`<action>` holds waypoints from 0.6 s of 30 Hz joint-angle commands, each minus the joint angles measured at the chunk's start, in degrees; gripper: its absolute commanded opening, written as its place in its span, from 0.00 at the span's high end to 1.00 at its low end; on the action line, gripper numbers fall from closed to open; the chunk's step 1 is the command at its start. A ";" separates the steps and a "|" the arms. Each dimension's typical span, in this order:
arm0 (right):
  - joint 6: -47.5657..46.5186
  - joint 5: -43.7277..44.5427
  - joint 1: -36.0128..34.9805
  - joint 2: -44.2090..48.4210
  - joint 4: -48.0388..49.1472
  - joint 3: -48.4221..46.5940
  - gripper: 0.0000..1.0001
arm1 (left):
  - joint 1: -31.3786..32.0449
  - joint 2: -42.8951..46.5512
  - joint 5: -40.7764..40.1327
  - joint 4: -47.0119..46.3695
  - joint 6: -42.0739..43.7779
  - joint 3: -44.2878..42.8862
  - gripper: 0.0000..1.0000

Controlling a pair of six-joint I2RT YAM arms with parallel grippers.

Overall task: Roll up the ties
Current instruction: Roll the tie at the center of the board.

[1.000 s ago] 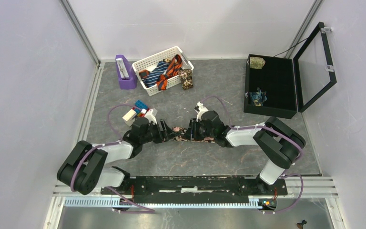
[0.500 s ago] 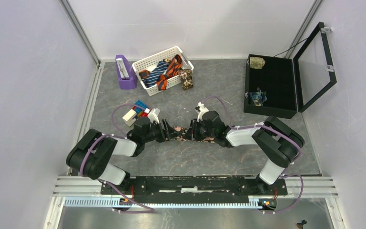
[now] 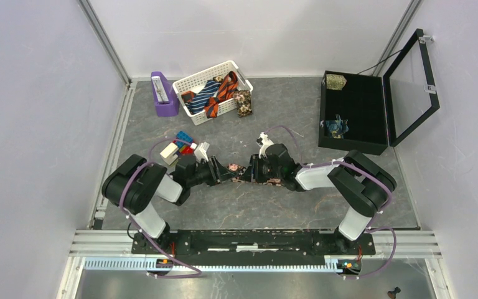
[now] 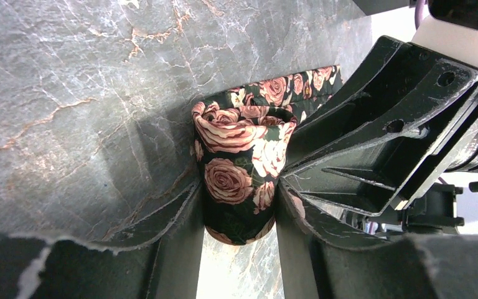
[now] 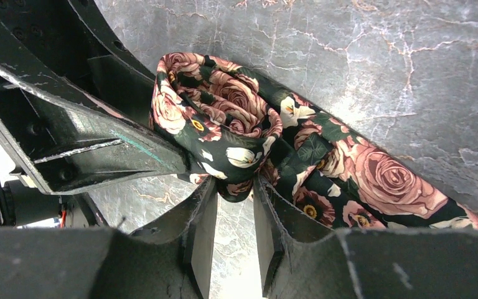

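I see a grey, marble-veined table (image 3: 299, 106) boxed in by pale lilac walls (image 3: 31, 93). Near its middle, between both arms, lies the dark rose-print tie (image 4: 236, 149), partly rolled, its tail flat on the stone. My left gripper (image 4: 239, 215) has its fingers pressed against both sides of the roll. My right gripper (image 5: 232, 193), nearly closed, pinches a fold of the same tie. More ties (image 3: 215, 93) fill a white basket (image 3: 190, 81) toward the far left corner. A black case (image 3: 352, 147) stands open by the far right corner. Toy blocks (image 3: 180, 143) sit near the left arm.
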State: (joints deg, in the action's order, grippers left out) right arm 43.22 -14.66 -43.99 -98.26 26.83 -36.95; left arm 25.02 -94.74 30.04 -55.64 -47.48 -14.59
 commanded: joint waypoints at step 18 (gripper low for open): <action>-2.26 -0.99 1.44 1.33 -2.34 -1.96 0.59 | 0.34 -2.46 -1.39 -1.87 3.42 -2.33 0.39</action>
State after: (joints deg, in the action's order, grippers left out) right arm 42.54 -15.55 -42.98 -98.21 25.82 -37.30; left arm 24.99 -96.84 30.50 -59.09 -48.27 -15.46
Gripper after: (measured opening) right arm 0.392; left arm 0.628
